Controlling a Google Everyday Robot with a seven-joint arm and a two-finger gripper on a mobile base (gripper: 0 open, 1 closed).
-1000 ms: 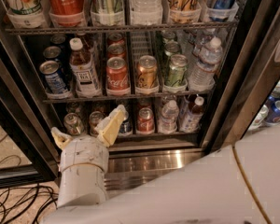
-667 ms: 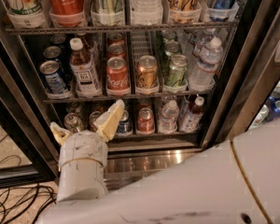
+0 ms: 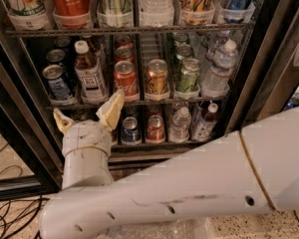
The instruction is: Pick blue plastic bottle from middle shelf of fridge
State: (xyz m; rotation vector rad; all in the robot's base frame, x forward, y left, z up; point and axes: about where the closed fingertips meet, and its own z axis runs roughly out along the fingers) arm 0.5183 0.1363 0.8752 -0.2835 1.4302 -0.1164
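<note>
The blue plastic bottle (image 3: 88, 72), with a white cap, amber liquid and a white label, stands upright in the second lane from the left on the middle shelf (image 3: 134, 102) of the fridge (image 3: 249, 83). My gripper (image 3: 85, 113) is below and in front of the bottle, at the height of the shelf's front rail. Its two cream fingers are spread apart and hold nothing. The left fingertip (image 3: 60, 119) sits low; the right fingertip (image 3: 113, 107) reaches up to the rail. My white arm (image 3: 189, 183) crosses the lower half of the view.
A blue-and-silver can (image 3: 58, 82) stands left of the bottle, with a red cola can (image 3: 125, 79), a gold can (image 3: 157, 77), a green can (image 3: 188, 75) and a clear water bottle (image 3: 219, 67) to its right. Upper and lower shelves hold more drinks. Cables (image 3: 5, 218) lie on the floor.
The gripper has risen toward the middle shelf's front rail. The arm has swung further across the lower part of the view. The drinks have not moved.
</note>
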